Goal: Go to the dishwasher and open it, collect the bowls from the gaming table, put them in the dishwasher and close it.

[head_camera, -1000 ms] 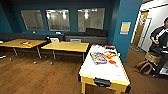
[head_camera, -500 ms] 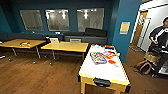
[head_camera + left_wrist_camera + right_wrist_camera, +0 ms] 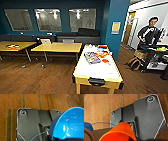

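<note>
A bright blue bowl [image 3: 70, 124] looms large in the left wrist view, carried above the wooden floor with my left gripper [image 3: 65, 139] shut on its rim. An orange-red bowl [image 3: 120, 130] sits the same way in my right gripper [image 3: 139, 139] in the right wrist view. Ahead in the head view stands the gaming table [image 3: 100, 71], white-topped with a yellow frame. A small orange-red thing [image 3: 105, 60] that may be a bowl lies on it among flat board-game boxes [image 3: 92, 57]. The dishwasher is out of view.
Two yellow-topped desks [image 3: 58, 47] stand to the left of the gaming table. A blue wall corner [image 3: 115, 27] rises behind it. A person [image 3: 148, 35] with a control rig stands at the right by a cart [image 3: 156, 53]. Wooden floor [image 3: 45, 77] stretches in front.
The whole head picture has shifted a little, so the camera has moved; the gaming table now sits slightly further left. The bowls on it have not moved.
</note>
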Tool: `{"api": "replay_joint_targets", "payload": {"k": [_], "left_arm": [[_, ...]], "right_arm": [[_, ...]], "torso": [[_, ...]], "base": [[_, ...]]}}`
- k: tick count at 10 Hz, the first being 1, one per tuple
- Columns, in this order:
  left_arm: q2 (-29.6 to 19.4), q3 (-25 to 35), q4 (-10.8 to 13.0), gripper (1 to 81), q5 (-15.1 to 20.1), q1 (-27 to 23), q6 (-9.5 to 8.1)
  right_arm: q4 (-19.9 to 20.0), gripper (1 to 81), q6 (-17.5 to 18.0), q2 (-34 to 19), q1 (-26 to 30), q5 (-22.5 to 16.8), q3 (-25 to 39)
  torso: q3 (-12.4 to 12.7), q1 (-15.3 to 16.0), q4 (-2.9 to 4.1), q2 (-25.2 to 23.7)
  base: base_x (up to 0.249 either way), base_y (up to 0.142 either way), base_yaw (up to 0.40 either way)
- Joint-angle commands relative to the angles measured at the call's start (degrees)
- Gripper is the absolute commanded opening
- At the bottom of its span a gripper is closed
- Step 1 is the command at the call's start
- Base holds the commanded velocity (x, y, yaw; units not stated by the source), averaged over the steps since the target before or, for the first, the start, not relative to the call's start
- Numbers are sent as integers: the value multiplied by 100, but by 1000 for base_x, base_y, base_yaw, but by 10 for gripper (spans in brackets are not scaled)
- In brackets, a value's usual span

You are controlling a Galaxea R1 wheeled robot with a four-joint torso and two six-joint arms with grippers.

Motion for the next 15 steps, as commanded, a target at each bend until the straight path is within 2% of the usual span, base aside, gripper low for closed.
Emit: {"api": "replay_joint_targets", "payload": {"k": [1,15], "left_arm": [[-99,28,59,10,160,-215,2],[33,-121,77,10,222,-189,-7]], "right_arm": [[-106,10,9,-89,179,-104,-1],[-71,10,18,-80,214,-86,-46]], "torso": [[0,1,0,0],[0,1,0,0]], "base": [[0,0,-214],[0,0,-253]]}}
